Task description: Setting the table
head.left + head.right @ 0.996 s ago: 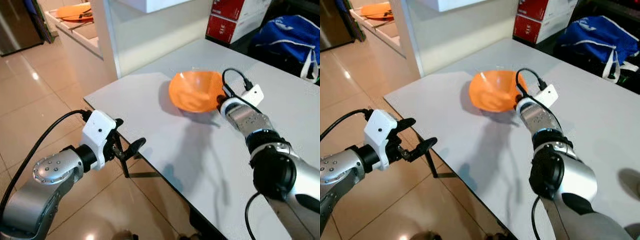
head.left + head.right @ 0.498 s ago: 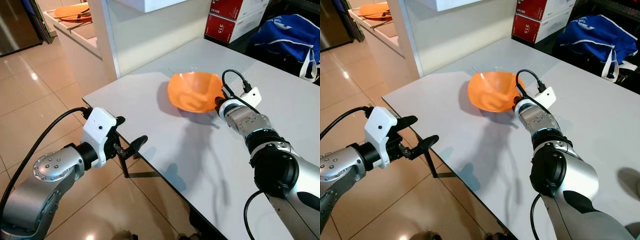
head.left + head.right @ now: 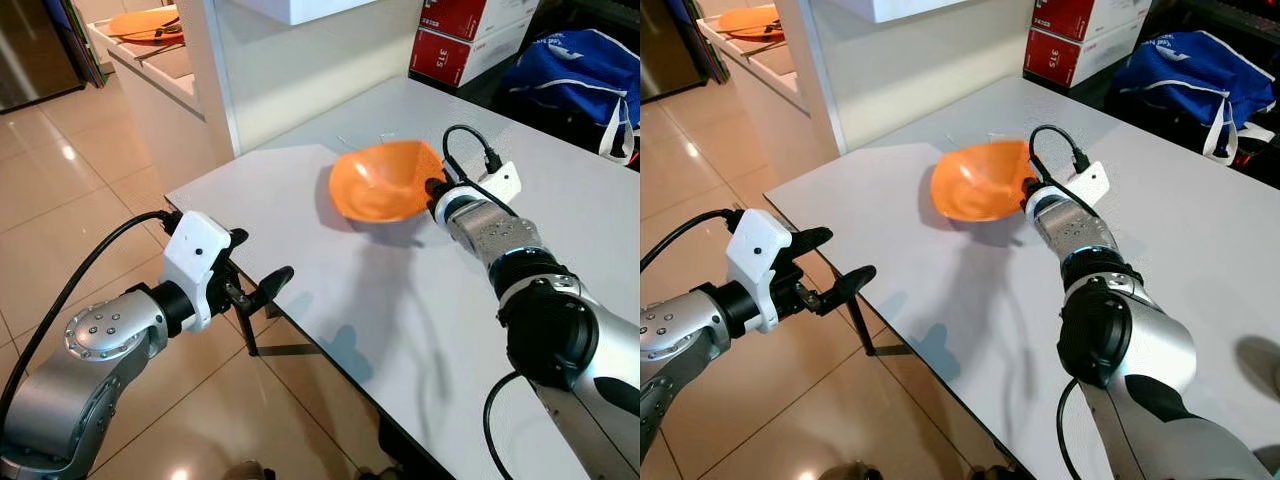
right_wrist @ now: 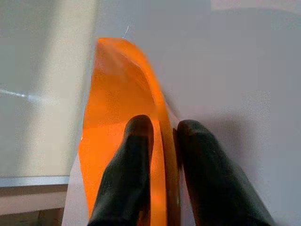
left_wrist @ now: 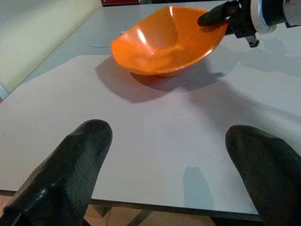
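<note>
Right wrist view gives the clearest read: the right gripper (image 4: pixel 162 141) has its two black fingers closed narrow on the rim of the orange bowl (image 4: pixel 117 122), one finger inside the wall and one outside. From the head views the bowl (image 3: pixel 385 180) sits just ahead of that gripper (image 3: pixel 432 186), tilted, with a shadow beneath it — whether its base touches the worktop (image 3: pixel 330 290) or hangs just above it I cannot tell.

The left gripper (image 3: pixel 255 290) holds nothing; its fingers are spread wide and it hovers at the near edge of the worktop, over the tiled floor (image 3: pixel 70 220). In the left wrist view the bowl lies well ahead of its fingertips (image 5: pixel 70 169), across a bare stretch of white surface.

As for progress, my judgement is that the job is at an early stage. One bowl is in hand on the worktop and has not been let go, so even this first piece is not yet placed. No plates, cutlery or cups accompany it. Beyond the left gripper, on a far counter, more orange dishes (image 3: pixel 148 22) are stacked — probably further pieces to fetch, though that is a guess. A blue bag (image 3: pixel 575 75) and red boxes (image 3: pixel 470 35) stand past the bowl and seem unrelated.
</note>
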`<state>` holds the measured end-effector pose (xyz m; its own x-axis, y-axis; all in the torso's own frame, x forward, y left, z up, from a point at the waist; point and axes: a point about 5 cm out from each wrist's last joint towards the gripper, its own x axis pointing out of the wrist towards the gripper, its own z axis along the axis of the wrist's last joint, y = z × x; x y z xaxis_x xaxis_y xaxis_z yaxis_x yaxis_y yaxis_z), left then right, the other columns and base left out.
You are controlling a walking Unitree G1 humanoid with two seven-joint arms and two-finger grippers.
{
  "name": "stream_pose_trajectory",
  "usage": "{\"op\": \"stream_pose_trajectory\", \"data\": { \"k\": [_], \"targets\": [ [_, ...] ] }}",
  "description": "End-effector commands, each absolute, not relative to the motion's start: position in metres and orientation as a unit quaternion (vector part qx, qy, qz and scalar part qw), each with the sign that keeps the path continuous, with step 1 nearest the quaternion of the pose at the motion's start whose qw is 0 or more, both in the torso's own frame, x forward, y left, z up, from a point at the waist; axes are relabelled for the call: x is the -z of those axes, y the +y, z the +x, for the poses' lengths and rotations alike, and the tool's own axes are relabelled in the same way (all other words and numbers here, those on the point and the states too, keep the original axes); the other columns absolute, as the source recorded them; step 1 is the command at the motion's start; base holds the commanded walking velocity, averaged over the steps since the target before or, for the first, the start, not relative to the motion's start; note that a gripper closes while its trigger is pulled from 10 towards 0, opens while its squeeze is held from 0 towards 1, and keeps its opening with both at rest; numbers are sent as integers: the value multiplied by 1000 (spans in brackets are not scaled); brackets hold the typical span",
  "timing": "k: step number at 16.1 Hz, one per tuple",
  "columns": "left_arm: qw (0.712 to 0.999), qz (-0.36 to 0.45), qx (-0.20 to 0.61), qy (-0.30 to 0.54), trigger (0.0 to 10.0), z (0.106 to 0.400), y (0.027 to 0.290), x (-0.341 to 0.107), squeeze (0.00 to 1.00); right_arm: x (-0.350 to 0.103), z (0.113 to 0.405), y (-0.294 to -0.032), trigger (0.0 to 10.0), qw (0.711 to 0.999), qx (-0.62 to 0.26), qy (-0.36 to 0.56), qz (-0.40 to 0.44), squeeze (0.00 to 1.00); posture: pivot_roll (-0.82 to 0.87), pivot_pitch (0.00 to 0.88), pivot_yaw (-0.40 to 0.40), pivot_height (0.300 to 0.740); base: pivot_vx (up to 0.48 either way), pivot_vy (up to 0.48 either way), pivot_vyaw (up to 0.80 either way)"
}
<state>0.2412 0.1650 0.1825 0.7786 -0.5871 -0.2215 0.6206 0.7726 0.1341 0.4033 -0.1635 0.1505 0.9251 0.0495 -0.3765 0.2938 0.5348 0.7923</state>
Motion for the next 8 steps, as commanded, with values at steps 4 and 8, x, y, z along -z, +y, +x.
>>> {"op": "stream_pose_trajectory", "data": {
  "k": [4, 8],
  "targets": [
    [944, 115, 301, 67, 10000, 245, 168, -188, 0, -151, 403, -176, 10000, 886, 92, 183, 415, 1000, 90, 29, -8, 740, 0, 0, 0],
    [947, 124, 290, 61, 10000, 248, 166, -188, 0, -150, 399, -199, 10000, 905, 107, 162, 378, 0, 85, 28, -9, 740, 0, 0, 0]
  ]
}}
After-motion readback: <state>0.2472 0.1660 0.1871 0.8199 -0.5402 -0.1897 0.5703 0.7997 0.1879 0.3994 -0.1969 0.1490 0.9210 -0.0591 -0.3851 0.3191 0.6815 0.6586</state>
